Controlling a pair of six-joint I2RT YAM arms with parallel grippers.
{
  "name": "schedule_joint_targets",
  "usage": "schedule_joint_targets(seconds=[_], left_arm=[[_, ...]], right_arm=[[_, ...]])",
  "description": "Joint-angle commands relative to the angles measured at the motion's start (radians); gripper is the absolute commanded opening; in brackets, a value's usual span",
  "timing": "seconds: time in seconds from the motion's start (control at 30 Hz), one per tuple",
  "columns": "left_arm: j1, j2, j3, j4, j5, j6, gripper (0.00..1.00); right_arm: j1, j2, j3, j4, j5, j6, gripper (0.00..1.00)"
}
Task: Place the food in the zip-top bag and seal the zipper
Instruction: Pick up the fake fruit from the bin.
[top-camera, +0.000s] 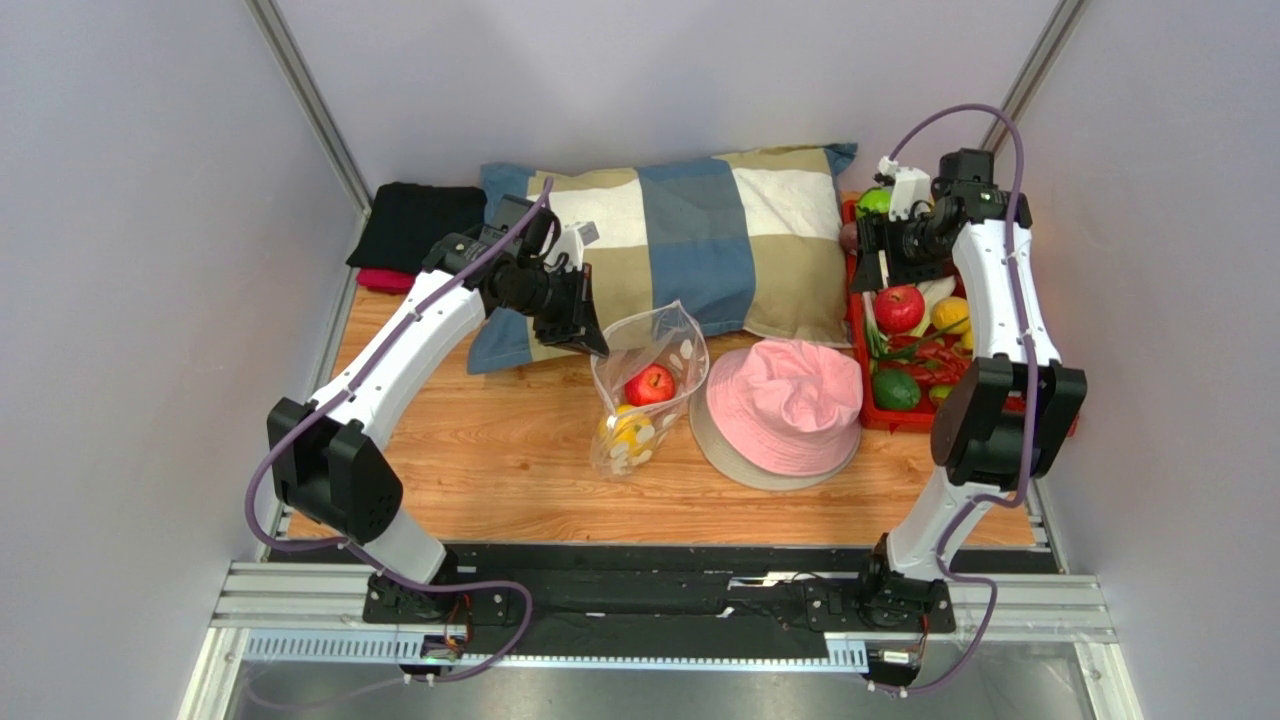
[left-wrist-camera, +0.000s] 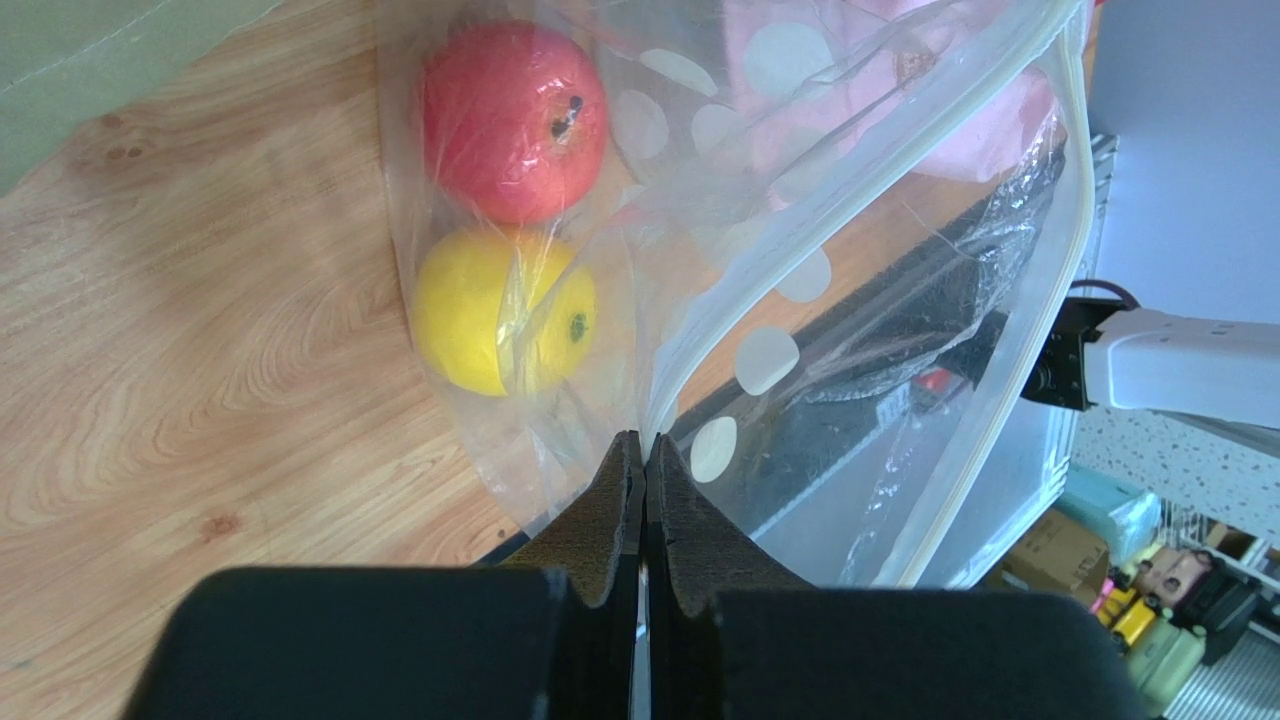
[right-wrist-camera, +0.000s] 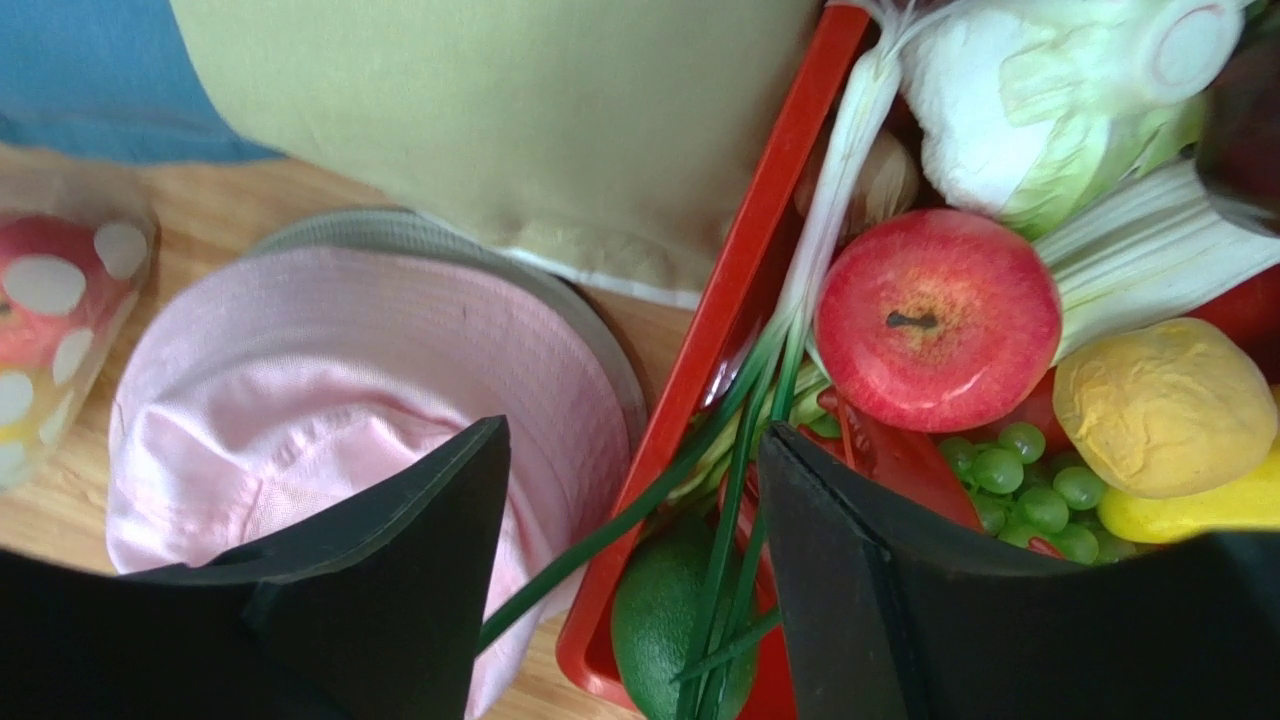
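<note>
Bag (top-camera: 649, 393) sits on the counter (top-camera: 511, 450) with an apple (left-wrist-camera: 511, 98) and yellow fruit (left-wrist-camera: 496, 308) inside, left tool (left-wrist-camera: 645, 450) pinching its zipper (left-wrist-camera: 699, 333). Pink hat (top-camera: 784, 405) lies between it and the red tray (right-wrist-camera: 751, 255), where the right tool (right-wrist-camera: 631, 435) hangs open over the spring onion (right-wrist-camera: 842, 165).

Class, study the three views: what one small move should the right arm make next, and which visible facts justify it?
Probably lower the right gripper and close on the spring onion, whose green stalks run between its open fingers over the red tray. The left gripper is shut on the rim of the zip-top bag, mouth open, with a red fruit and a yellow fruit inside.
</note>
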Motion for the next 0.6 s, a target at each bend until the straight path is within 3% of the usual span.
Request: schedule_joint_targets(seconds=[0.0,0.17,0.4,0.57], left_arm=[[-0.001,-0.010,0.000,0.021,0.009,-0.002,0.00],[-0.001,-0.010,-0.001,0.032,0.016,-0.010,0.00],[-0.001,-0.005,0.009,0.032,0.023,-0.018,0.00],[-0.001,-0.016,-0.003,0.038,0.025,-0.025,0.00]], right_arm=[[-0.031,-0.085,-0.007,-0.112,-0.037,-0.141,0.68],[-0.114,-0.286,-0.155,-0.135,-0.065,-0.192,0.73],[-0.143,-0.361,-0.258,-0.256,-0.060,-0.264,0.66],[-0.146,-0.429,-0.398,-0.194,-0.064,-0.220,0.71]])
